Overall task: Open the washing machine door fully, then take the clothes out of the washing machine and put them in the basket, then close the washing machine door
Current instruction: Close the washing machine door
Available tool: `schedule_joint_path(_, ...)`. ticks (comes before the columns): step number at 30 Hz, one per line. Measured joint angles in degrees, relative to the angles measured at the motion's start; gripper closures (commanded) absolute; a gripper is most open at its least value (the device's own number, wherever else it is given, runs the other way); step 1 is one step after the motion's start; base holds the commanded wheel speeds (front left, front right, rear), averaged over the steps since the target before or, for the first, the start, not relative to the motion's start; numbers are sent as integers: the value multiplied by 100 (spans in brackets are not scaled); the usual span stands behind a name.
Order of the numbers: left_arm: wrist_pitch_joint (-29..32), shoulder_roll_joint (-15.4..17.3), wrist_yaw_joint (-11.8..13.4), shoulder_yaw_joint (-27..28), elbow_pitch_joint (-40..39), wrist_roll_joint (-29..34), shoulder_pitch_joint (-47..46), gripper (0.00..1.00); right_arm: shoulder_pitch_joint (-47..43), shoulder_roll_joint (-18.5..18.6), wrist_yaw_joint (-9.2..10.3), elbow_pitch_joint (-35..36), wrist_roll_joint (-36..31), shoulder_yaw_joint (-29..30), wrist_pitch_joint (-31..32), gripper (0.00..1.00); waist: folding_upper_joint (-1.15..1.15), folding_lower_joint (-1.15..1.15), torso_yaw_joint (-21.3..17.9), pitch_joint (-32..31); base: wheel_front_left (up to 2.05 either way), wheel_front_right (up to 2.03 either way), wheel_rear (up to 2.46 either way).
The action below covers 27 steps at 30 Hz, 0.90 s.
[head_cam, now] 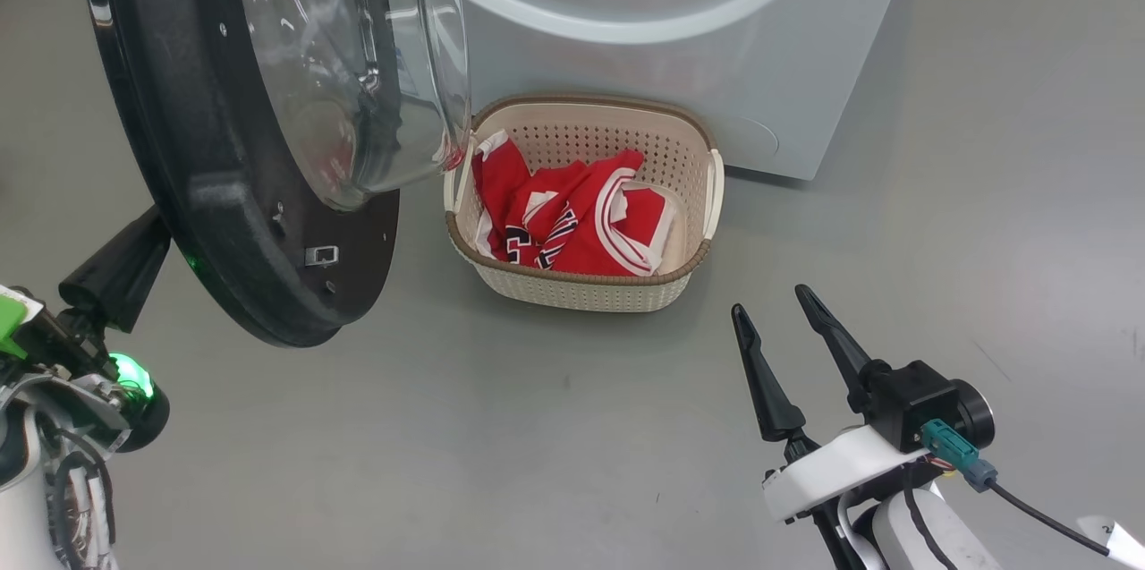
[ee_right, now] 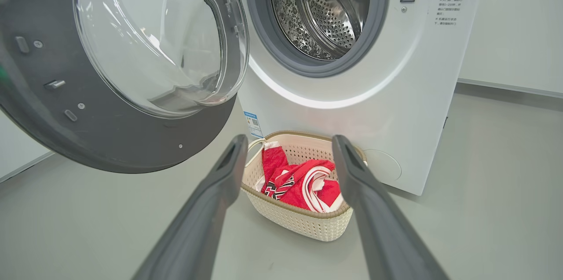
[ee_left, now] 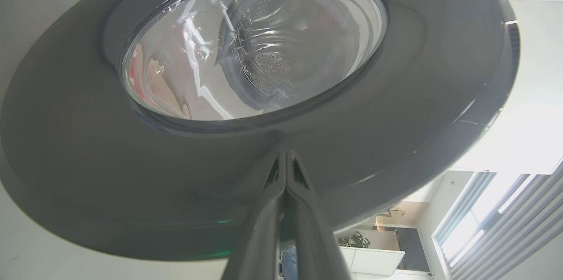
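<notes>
With the clothes (head_cam: 581,230) in the basket (head_cam: 572,291), the left gripper (ee_left: 286,161), fingers closed, should push the washing machine door (ee_left: 396,130) shut, while the right gripper (head_cam: 769,302) waits with fingers apart.

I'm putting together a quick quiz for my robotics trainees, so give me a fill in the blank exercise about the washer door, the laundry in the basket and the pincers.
1. The washing machine door stands ____, swung away from the washing machine.
2. The clothes lying in the basket are ____ with white trim.
3. The pincer with its fingers spread apart is the robot's ____ one.
Missing words: open; red; right.
</notes>
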<state>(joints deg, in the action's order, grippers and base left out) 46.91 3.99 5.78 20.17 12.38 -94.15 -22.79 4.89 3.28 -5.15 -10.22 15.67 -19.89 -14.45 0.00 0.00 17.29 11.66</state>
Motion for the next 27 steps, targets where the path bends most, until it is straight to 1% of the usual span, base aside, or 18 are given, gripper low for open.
schedule_joint_path(4, -1, -45, 47, -16, -71, -16, 95, 100, 0, 0, 1, 0, 4, 26, 0, 0, 0, 0, -119, -34, 0, 0, 0)
schedule_joint_path(13, -7, -163, 56, -212, -241, -75, 203, 100, 0, -1, 20, 12, 47, 23, 0, 0, 0, 0, -409, -77, 0, 0, 0)
schedule_joint_path(19, -18, -181, 82, -381, -363, -82, 230, 100, -1, -2, 33, 57, 97, 13, 0, 0, 0, 0, -686, -82, 0, 0, 0)
schedule_joint_path(27, -279, -205, 103, -500, -375, -115, 230, 100, -1, -5, 79, 144, 182, -15, 0, 0, 0, 0, -1120, -52, 0, 0, 0)
